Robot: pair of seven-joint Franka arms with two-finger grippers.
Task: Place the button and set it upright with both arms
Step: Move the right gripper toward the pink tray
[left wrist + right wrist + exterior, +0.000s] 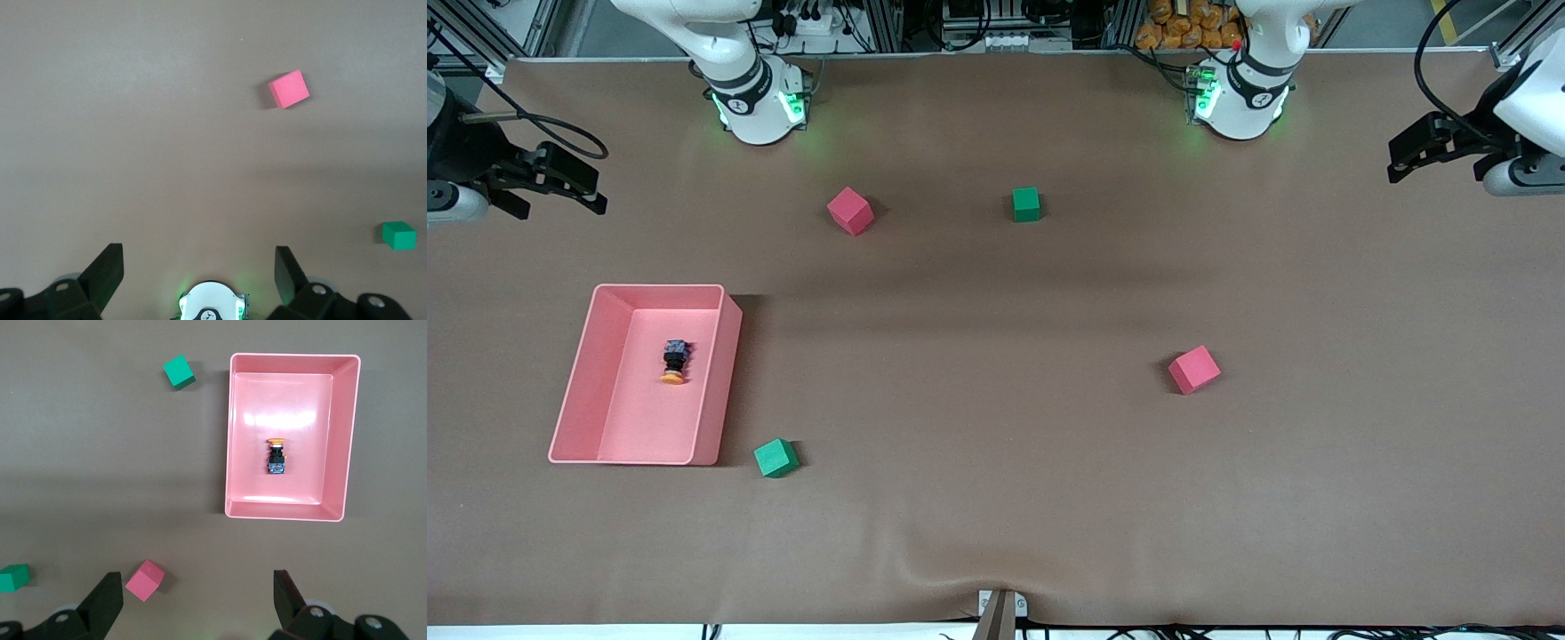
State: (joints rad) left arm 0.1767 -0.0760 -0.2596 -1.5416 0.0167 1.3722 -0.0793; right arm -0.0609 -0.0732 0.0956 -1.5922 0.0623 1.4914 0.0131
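- Front view: button [674, 361] lying on its side inside pink tray [578, 391], left-centre of frame, toward the right arm's end of the table. Long axis running up-down in frame, orange cap at the lower end, black body at the upper end.
- Right gripper [560, 182] parked at upper left edge of frame, above the tray in the picture; fingers spread. Clearly the closer arm to the button.
- Left gripper [1423, 151] parked at upper right edge of frame, well apart from the tray; fingers parted here, hard to gauge.
- Brown mat [996, 498] across the whole table, slight wrinkle at bottom centre. Loose cubes: red cube [850, 211] and green cube [1026, 204] upper centre, second red cube [1194, 369] right of centre, second green cube [775, 458] just beside the tray's lower right corner. Plenty of open mat mid-table for setting the button upright.
- Left wrist view: left gripper's fingers [107, 270] wide apart, nothing between them. Only mat, a red cube [289, 89] upper right and a green cube [399, 235] at right edge. Button not in view.
- Right wrist view: right gripper's fingers [107, 600] wide apart, empty. Tray [347, 440] upper right, button [276, 456] near its middle, apart from all walls, cap toward frame top. Likely a first pick for the right arm, with jaws closing across the body.
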